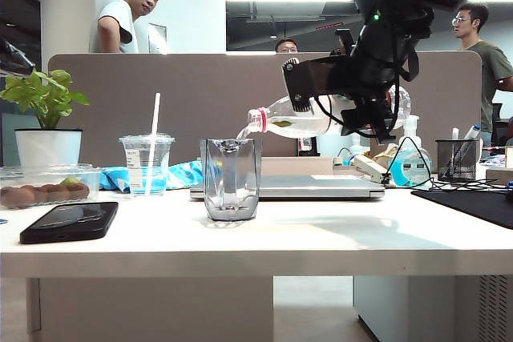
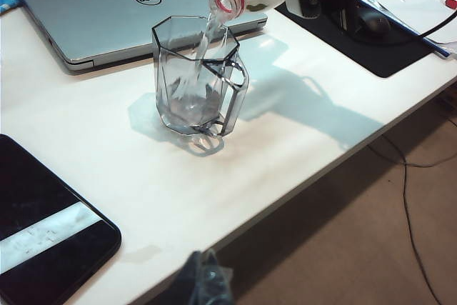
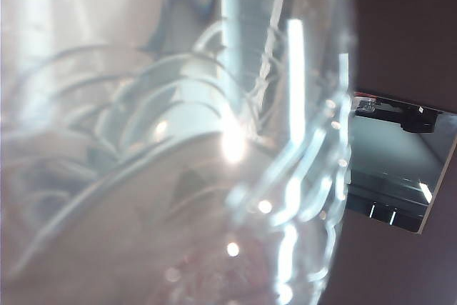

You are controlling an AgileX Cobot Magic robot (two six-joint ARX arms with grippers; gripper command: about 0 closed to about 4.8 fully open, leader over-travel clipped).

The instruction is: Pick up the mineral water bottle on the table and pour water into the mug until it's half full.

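Bottle (image 1: 300, 116) clamped sideways in right claw (image 1: 353, 102), pouring into mug (image 1: 231, 179); left claw (image 2: 203, 280) state unclear.

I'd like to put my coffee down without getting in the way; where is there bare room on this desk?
Bare tabletop lies along the front edge, between the mug and the black mat. It's crowded behind: laptop, straw cup, phone. Avoid the mug, where the right hand tips the mineral water bottle.

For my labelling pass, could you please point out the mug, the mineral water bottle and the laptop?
mug (image 2: 187, 98): left wrist view, faceted side wall.
mineral water bottle (image 1: 298, 117): exterior view, clear body.
laptop (image 2: 107, 12): left wrist view, lid.
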